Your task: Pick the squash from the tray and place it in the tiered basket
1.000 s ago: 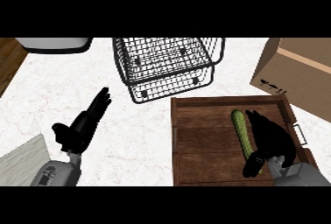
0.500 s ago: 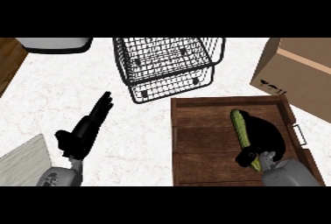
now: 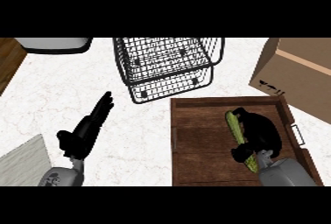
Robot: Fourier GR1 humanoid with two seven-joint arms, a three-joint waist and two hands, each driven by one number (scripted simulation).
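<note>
The right hand (image 3: 260, 133) had closed its fingers around the squash (image 3: 235, 127) in the middle of the tray (image 3: 200, 144); lifting came next.

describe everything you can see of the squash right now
The squash is a long, slim green vegetable with a lighter yellow-green sheen, lying lengthwise in the middle of the brown wooden tray. Its far end points toward the wire tiered basket. The right robot hand curls over its middle, hiding much of it; the upper part and a bit near the wrist show.
</note>
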